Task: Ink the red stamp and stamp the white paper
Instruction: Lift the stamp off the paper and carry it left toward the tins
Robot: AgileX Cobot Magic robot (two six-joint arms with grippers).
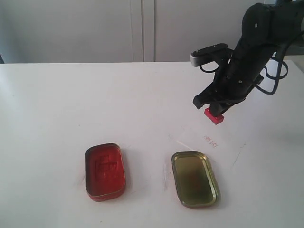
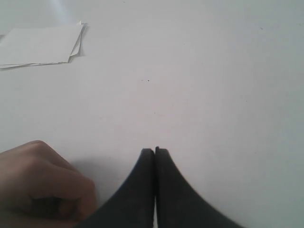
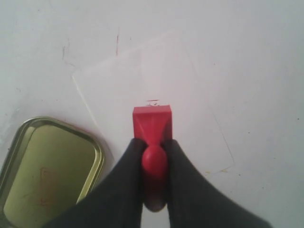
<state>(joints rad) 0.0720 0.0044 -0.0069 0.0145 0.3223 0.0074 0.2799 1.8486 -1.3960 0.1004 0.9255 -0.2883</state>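
Note:
My right gripper (image 1: 212, 112) is shut on the knob of the small red stamp (image 1: 214, 116), which hangs a little above the table at the right. In the right wrist view the black fingers (image 3: 128, 161) pinch the stamp's handle, and its block base (image 3: 152, 121) is over the white paper (image 3: 190, 104). The paper (image 1: 223, 148) lies flat and faint-edged, with a small red print (image 1: 210, 140) on it. The oblong red ink tin (image 1: 105, 171) sits open at the front left. My left gripper (image 2: 155, 151) is shut on nothing, over bare table, and is outside the exterior view.
A gold oblong tin lid (image 1: 194, 178) lies hollow side up just in front of the paper, close to the stamp in the right wrist view (image 3: 47, 171). A person's hand (image 2: 42, 180) rests beside my left gripper. A small stack of white sheets (image 2: 40, 45) lies farther off.

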